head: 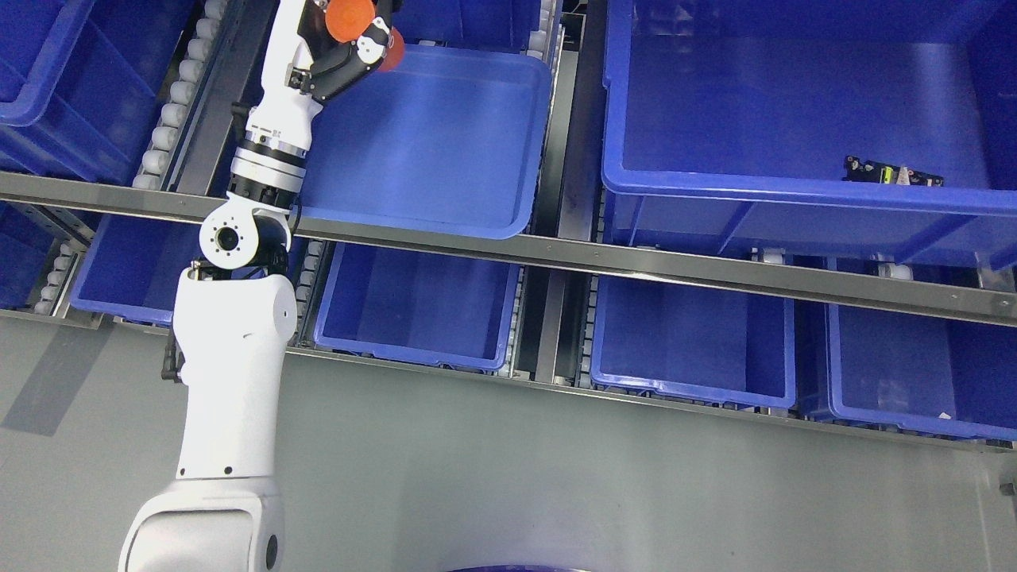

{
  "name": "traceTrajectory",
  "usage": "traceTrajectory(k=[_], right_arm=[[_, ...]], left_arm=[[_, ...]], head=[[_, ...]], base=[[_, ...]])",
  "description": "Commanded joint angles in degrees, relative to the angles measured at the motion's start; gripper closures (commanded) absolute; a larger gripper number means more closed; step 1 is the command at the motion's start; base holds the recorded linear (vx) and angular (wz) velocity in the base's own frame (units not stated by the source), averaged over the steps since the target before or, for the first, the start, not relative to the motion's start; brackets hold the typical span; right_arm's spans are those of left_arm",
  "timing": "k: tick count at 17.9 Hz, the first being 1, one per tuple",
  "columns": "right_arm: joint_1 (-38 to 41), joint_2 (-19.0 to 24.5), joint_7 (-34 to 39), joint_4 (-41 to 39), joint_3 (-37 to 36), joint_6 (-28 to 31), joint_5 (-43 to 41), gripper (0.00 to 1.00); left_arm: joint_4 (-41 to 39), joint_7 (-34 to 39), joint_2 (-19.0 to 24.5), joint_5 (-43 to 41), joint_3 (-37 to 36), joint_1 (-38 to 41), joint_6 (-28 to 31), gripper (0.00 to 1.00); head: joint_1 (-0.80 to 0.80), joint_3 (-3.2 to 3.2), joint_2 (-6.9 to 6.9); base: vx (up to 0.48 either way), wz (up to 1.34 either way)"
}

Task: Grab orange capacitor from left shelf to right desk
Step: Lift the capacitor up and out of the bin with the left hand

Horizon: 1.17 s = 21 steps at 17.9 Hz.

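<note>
Shelf (556, 258) of blue bins | left hand (349, 52) wrapped around orange capacitor (353, 20) over bin (445, 135) | advice: lift clear of rim, grip firm

Roller shelf (556, 254) carries blue bins (445, 143); one holds what may be a circuit board (894, 171)

The smooth blue plastic bin (445, 135) on the upper shelf is showing a soft, semi-gloss sheen, as is the larger blue plastic crate (794, 111) beside it. The brushed grey metal shelf rail (636, 262) is catching dull reflections. The glossy white plastic shell of the left arm (230, 373) is shining, with black matt fingers (342, 67) closing on a smooth orange plastic capacitor (353, 20). The matt grey floor (556, 477) is looking even.
</note>
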Motion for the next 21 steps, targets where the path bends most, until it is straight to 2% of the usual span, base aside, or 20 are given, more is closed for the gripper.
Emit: traceTrajectory(k=[1,3,6,16,21], right_arm=[[1.1,-1.0,0.0,-1.0,-0.7,-0.2,0.2,0.0],[1.1,-1.0,0.0,-1.0,-0.7,-0.2,0.2,0.0],[1.1,-1.0,0.0,-1.0,-0.7,-0.2,0.2,0.0],[1.1,-1.0,0.0,-1.0,-0.7,-0.2,0.2,0.0],[1.1,-1.0,0.0,-1.0,-0.7,-0.2,0.2,0.0]], left_arm=[[-21.8,6.4,1.0,0.3,-0.9,7.1,-0.1,1.0],[-23.3,10.2,1.0,0.3,-0.9,7.6,0.2,1.0],[-24.7,10.2,1.0,0.3,-1.4,12.1,-1.3,1.0],[-24.7,10.0,1.0,0.3,-5.9,25.5,-17.3,1.0],[-24.7,10.0,1.0,0.3,-7.5,32.2,-19.6,0.99]], head=[[0.0,0.0,0.0],[0.0,0.0,0.0],[0.0,0.0,0.0],[0.0,0.0,0.0],[0.0,0.0,0.0]], base=[[0.0,0.0],[0.0,0.0],[0.0,0.0],[-0.002,0.0],[-0.057,-0.01]])
